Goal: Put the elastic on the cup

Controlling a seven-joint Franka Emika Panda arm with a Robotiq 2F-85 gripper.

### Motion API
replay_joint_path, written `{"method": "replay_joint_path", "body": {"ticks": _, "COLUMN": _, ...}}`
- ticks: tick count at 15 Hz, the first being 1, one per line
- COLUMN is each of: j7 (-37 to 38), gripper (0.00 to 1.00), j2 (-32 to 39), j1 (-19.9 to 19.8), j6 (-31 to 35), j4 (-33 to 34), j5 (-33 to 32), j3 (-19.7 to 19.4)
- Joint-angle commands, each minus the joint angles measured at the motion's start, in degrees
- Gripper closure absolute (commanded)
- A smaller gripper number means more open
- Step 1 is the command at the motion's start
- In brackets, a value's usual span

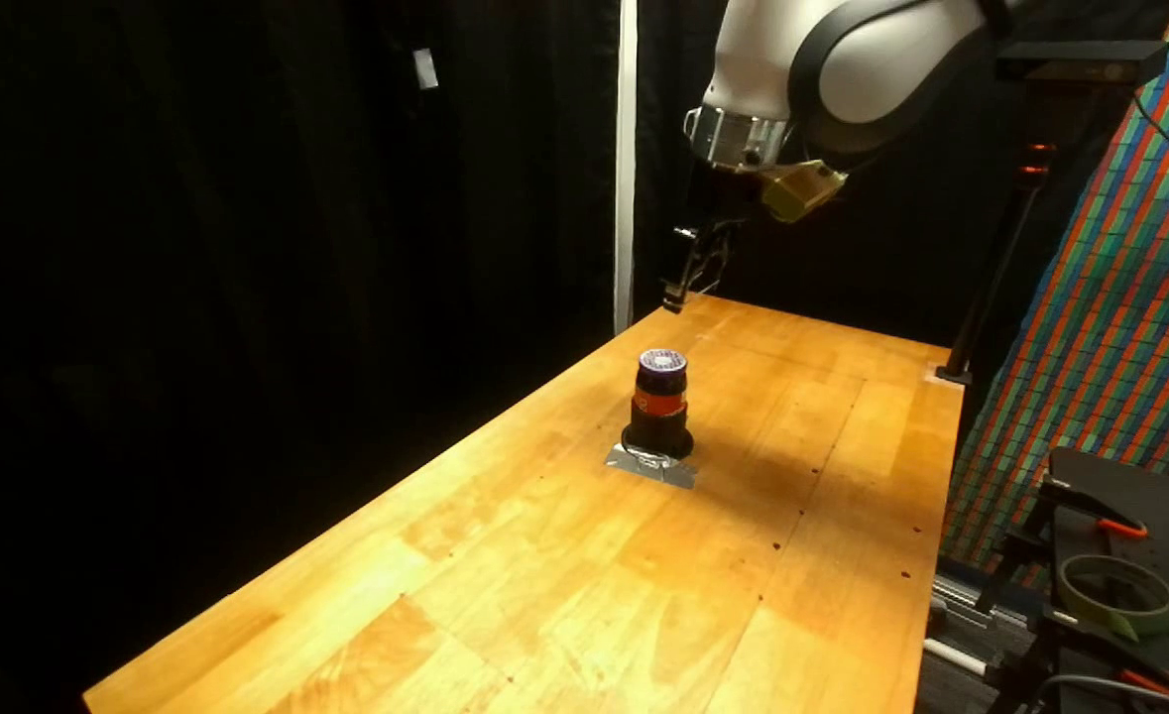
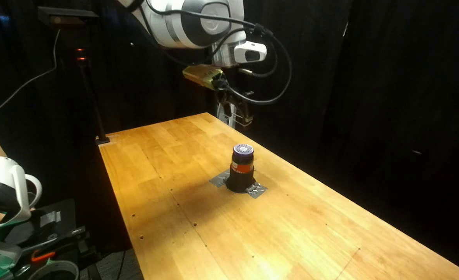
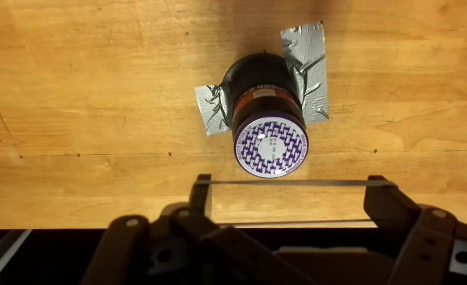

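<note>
The cup, a dark jar with an orange-red band and a purple-and-white lid, stands upright on the table in both exterior views (image 1: 659,402) (image 2: 241,168). In the wrist view the cup (image 3: 271,146) shows its lid just beyond the fingertips. My gripper (image 3: 289,190) is open. The elastic (image 3: 296,183) is a thin band stretched round both fingers, with two strands spanning the gap between them. In both exterior views my gripper (image 1: 685,290) (image 2: 241,116) hangs above and behind the cup, apart from it. The elastic is faint in an exterior view (image 2: 243,125).
The cup's black base is fixed to the wooden table (image 1: 584,595) with silver tape (image 3: 308,71) on two sides. A black post (image 1: 991,258) stands at the table's far corner. A dark side stand with a tape roll (image 1: 1114,595) is beside the table. Black curtains hang behind.
</note>
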Motion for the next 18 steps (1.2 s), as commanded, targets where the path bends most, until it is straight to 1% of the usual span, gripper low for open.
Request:
{"method": "replay_joint_path", "body": {"ticks": 1, "j7": 4.0, "gripper": 0.0, "j2": 6.4, "j1": 2.8, "j6": 4.2, "j4": 4.4, "j5": -4.2, "j3": -2.8}}
{"method": "replay_joint_path", "body": {"ticks": 7, "j7": 5.1, "gripper": 0.0, "j2": 12.9, "j1": 4.8, "j6": 7.1, "j4": 7.9, "j5": -2.2, "j3": -5.0}}
{"method": "replay_joint_path", "body": {"ticks": 8, "j7": 5.8, "gripper": 0.0, "j2": 13.6, "j1": 5.3, "j6": 7.7, "j4": 8.5, "j5": -2.7, "j3": -5.6}}
{"method": "replay_joint_path", "body": {"ticks": 14, "j7": 8.6, "gripper": 0.0, "j2": 17.4, "j1": 7.7, "j6": 12.0, "j4": 10.3, "j5": -3.9, "j3": -9.3}}
{"method": "replay_joint_path", "body": {"ticks": 18, "j7": 9.3, "gripper": 0.0, "j2": 18.9, "j1": 9.0, "j6": 12.7, "j4": 10.5, "j5": -3.9, "j3": -11.0}}
